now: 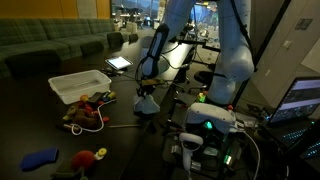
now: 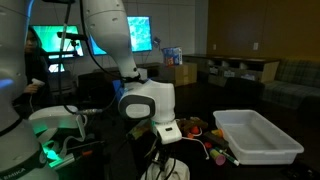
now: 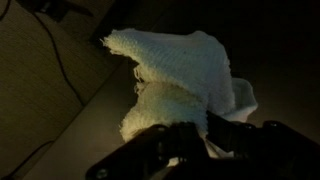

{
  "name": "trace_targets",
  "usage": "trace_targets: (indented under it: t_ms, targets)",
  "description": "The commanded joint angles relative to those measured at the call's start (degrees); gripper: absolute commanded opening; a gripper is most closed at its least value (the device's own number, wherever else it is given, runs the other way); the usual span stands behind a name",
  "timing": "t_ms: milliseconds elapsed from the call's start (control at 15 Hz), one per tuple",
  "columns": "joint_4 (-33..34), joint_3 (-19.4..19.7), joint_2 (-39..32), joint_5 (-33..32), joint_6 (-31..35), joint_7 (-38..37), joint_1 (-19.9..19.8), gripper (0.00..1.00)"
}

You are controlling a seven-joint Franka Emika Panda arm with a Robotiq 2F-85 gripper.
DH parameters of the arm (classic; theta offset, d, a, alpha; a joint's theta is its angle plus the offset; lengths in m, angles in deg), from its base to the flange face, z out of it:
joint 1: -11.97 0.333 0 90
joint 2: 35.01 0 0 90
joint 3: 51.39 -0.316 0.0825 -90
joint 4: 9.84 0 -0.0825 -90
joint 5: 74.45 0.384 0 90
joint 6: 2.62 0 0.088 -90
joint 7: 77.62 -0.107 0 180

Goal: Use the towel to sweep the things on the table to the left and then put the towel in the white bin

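Wrist view, towel [image 3: 180, 75] gripped by fingers [image 3: 160, 148], cable [image 3: 62, 68] alongside.

End effector [image 3: 205, 141] tips hidden in towel [image 3: 180, 70], small things [image 1: 86, 112] indistinct

bin [image 1: 80, 85]: top open, nothing above it.
toys [image 1: 88, 113]: heaped just beside the bin, between it and the claw [image 1: 147, 93].
towel [image 1: 147, 104]: hangs gripped under the claw, near the desk [image 1: 35, 120].
desk front: blue thing [image 1: 40, 158] and red toy [image 1: 88, 157], bare room around them.
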Motion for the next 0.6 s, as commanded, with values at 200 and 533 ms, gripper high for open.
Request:
trace_targets:
  t_ms: [200,533]
  targets:
    - [1.31,-0.2,-6.65,0.19,-2.0,-2.74,6.78,0.1]
    - [2.13,-6.81,-7.75,1.85,-4.67,-0.81,6.09,0.1]
